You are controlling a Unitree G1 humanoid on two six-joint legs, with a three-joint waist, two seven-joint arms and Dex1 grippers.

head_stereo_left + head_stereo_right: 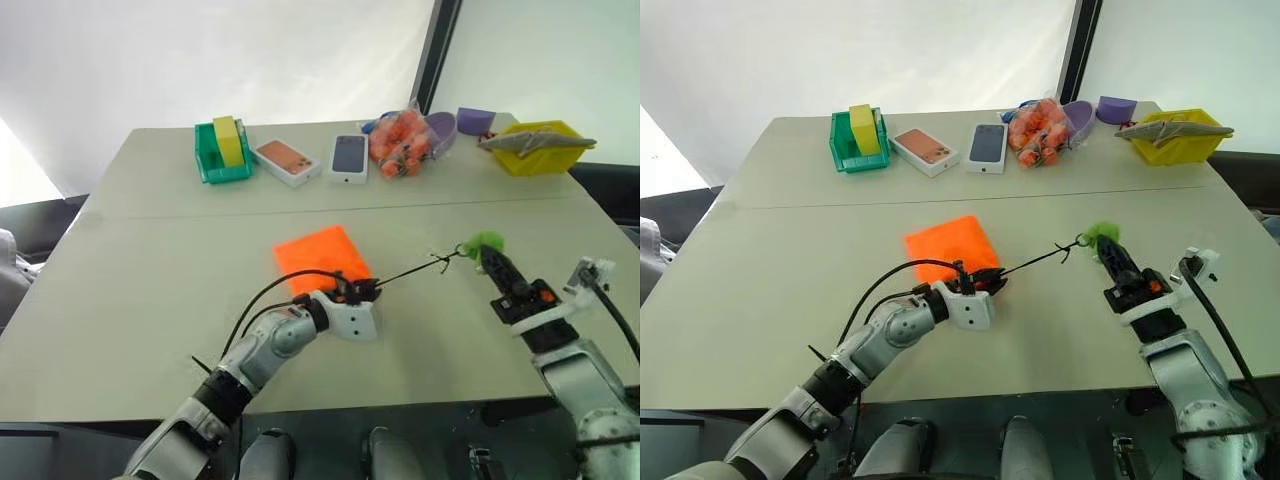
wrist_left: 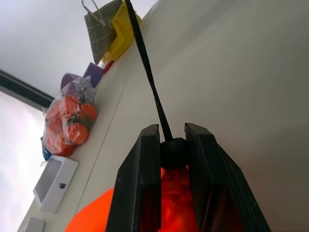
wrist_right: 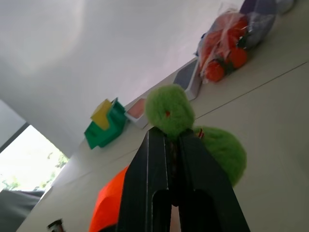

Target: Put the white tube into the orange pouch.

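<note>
Orange fabric marked the middle of the table (image 1: 150, 300): the orange pouch (image 1: 320, 255) lay flat there, one corner drawn toward the robot. The left gripper (image 1: 368, 291) was pinched narrowly on that near corner, and the left wrist view showed its two black fingers (image 2: 140, 188) clamped around the small black cord stopper at the pouch mouth, with orange cloth bunched between them. From that stopper a thin black cord (image 1: 410, 270) ran taut across the tabletop, off to the robot's right, ending at a knot beside green fuzzy balls (image 1: 484, 243).

The right gripper (image 1: 492, 258) was held above the table with its fingers pressed together, gripping the green fuzz itself; the right wrist view showed two green pom-poms sitting right at the fingertips (image 3: 154, 145). The two grippers were well apart, the cord stretched between them.

Along the far edge of the table stood a green bin (image 1: 220, 155) with a yellow block in it, then two phone boxes (image 1: 288, 160) side by side, a clear bag of orange items (image 1: 400, 142), a purple container (image 1: 440, 130), and a yellow bin (image 1: 540, 145) with a grey cloth draped over it. I could not tell where the white tube was.
</note>
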